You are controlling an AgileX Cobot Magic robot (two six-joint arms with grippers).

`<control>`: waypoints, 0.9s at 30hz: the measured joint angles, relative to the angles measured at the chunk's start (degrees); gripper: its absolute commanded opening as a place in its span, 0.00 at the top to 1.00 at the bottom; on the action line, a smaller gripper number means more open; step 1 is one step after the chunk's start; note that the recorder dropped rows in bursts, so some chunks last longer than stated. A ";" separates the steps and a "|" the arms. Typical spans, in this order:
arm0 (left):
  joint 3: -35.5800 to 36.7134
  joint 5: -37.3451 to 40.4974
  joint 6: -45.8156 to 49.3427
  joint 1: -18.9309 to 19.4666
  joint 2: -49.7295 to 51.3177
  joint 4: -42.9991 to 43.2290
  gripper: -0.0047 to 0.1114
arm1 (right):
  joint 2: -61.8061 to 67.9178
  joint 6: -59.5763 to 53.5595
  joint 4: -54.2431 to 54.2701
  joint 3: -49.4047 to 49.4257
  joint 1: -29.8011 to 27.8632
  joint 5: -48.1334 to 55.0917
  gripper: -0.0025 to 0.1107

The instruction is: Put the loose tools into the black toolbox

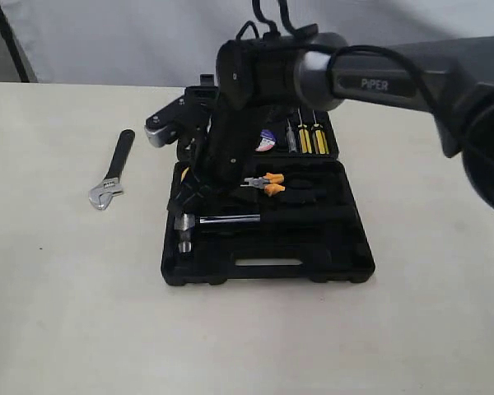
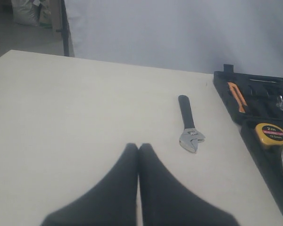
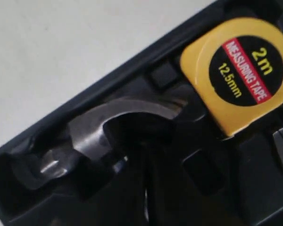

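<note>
The right arm (image 1: 379, 78) reaches across the open black toolbox (image 1: 337, 247) and covers its left side, so the right fingers (image 1: 191, 183) are hard to pick out against the dark plastic but they are together. The right wrist view is blurred at close range and shows the fingers only faintly. The tape roll (image 1: 266, 140) appears only as a small pale curved patch beside the arm, in the far half of the case. The hammer (image 1: 222, 220) lies in a moulded recess of the near half. Its long axis runs left to right in the exterior view, with the steel head at the left end and the glossy black handle pointing right. Up close, the curved claw is smooth, dull grey metal, just beside the round-cornered yellow tape measure (image 3: 240, 70). The wrench (image 1: 114, 169) lies flat on the matt cream tabletop (image 1: 66, 288), left of the toolbox and apart from it, its silver jaw end toward the near edge and its black handle pointing away. The left fingers (image 2: 127, 179), smooth, black and tapered, are pressed together with nothing between them, above bare tabletop near the wrench. Orange-handled pliers (image 1: 267, 183) and yellow screwdrivers (image 1: 309, 138) sit in their recesses.
</note>
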 measured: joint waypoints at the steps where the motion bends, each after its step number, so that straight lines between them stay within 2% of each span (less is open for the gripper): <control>1: 0.00 0.00 0.00 0.00 0.00 0.00 0.95 | 0.62 0.42 -0.27 0.00 0.00 -0.27 0.98; 18: 0.00 0.00 0.00 0.00 0.00 0.00 0.95 | 1.46 1.92 2.54 -0.42 0.00 6.16 0.98; 27: 0.00 0.00 0.00 0.00 0.00 0.00 0.95 | -5.27 8.42 0.47 -2.07 0.00 12.02 0.98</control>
